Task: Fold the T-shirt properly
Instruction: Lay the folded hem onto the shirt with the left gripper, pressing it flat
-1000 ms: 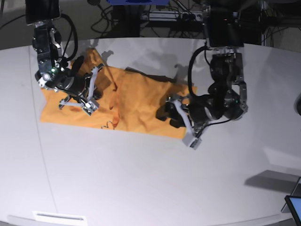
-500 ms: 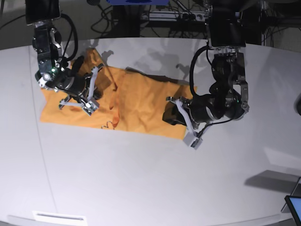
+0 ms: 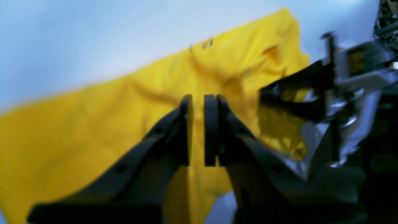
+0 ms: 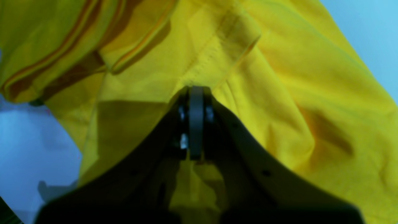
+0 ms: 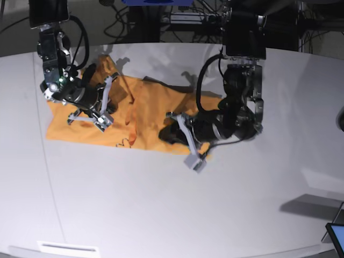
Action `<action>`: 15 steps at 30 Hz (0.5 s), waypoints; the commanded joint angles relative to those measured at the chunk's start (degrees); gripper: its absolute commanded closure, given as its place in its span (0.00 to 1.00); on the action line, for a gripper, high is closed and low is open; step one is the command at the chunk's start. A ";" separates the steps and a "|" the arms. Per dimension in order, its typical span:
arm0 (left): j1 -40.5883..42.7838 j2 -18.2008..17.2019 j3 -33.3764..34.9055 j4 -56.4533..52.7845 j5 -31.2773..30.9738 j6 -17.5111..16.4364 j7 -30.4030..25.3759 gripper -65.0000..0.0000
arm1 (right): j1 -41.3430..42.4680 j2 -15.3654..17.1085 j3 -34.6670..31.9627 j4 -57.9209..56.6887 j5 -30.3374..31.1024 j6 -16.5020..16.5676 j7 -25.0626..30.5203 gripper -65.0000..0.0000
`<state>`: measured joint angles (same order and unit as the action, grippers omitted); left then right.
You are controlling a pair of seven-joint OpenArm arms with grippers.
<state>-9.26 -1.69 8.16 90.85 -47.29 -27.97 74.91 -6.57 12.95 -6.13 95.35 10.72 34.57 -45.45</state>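
The table (image 5: 161, 204) is a smooth, pale grey curved slab, bare along its near side. Past that, the T-shirt (image 5: 145, 121) lies across the middle and left of it: soft orange-yellow cloth, creased in shallow ridges, with a small dark mark (image 5: 124, 143) by its near edge.

The left gripper (image 5: 171, 128) sits at the shirt's right end, its dark fingers nearly closed with nothing in the narrow slot between them. The right end of the shirt still lies where it was, so the step in hand seems to be getting ready to fold that side inward. The next move probably calls for opening the left gripper to take hold of the cloth, laying it flat, then letting go without dragging the layer below.

Further off at the left, the right gripper (image 5: 102, 110) is clenched on a bunched stitched hem (image 4: 217, 62), with thick rolled folds beside it.
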 commanded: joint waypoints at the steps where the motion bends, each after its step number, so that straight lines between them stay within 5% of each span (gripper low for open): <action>1: -1.42 0.42 -0.47 0.27 -1.11 -0.21 -1.02 0.91 | -0.07 0.46 0.28 0.25 -0.92 0.03 -2.15 1.00; 15: -0.99 -0.81 -0.56 -7.46 -1.11 -0.21 -3.93 0.91 | -0.07 0.46 0.02 0.25 -0.92 0.03 -2.15 1.00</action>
<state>-9.21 -2.68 7.55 82.67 -47.03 -28.01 71.92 -6.68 12.95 -6.02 95.37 10.74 34.44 -45.43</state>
